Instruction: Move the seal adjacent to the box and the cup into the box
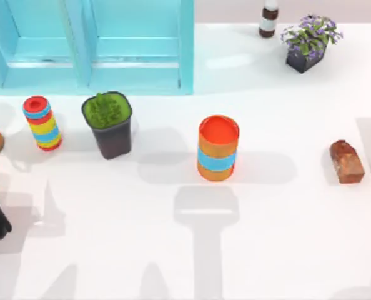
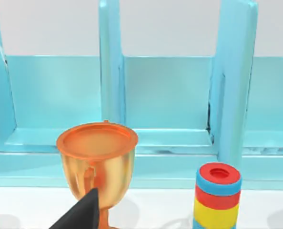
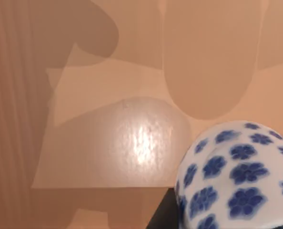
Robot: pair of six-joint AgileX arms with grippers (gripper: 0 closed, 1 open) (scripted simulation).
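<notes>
The seal (image 1: 346, 161) lies on the white surface (image 1: 285, 237) near its right side, well apart from the light-blue box (image 1: 92, 44) at the upper left; the blue-flowered cup (image 3: 237, 176) shows close up in the right wrist view (whether the right tool clamps it, I cannot tell); the left tool (image 2: 82, 214) hangs near a gold trophy (image 2: 97, 167), its fingers' state unclear.

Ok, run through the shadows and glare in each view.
Top view: soft grey shadows spread across the white table around the orange cylinder. Left wrist view: even light on the blue box, no glare. Right wrist view: bright glare patch beside the cup, broad overlapping shadows.
</notes>
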